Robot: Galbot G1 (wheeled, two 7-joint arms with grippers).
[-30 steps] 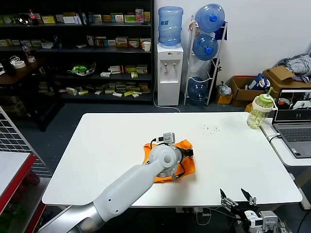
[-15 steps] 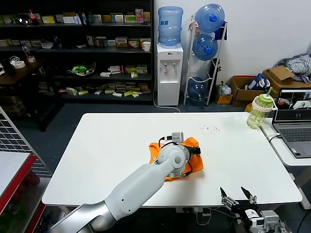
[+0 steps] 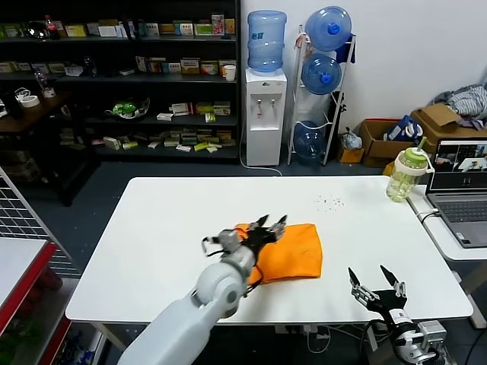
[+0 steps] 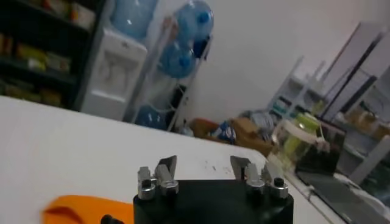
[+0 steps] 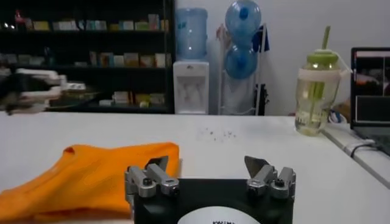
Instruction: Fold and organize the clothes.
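Observation:
The orange T-shirt (image 3: 293, 252) lies folded into a small bundle near the middle of the white table (image 3: 167, 228). It also shows in the right wrist view (image 5: 91, 176), and a corner of it in the left wrist view (image 4: 79, 210). My left gripper (image 3: 266, 226) is open and empty, raised over the shirt's left edge with its fingers pointing up and away. My right gripper (image 3: 375, 275) is open and empty at the table's front edge, to the right of the shirt.
A green-lidded bottle (image 3: 405, 174) stands at the table's far right corner, beside a laptop (image 3: 462, 190) on a side table. Small dark specks (image 3: 331, 201) lie behind the shirt. Shelves and a water dispenser stand behind the table.
My left gripper has let go of the shirt and lifted off it. The shirt now lies uncovered, shifted slightly right. My right gripper has risen a little.

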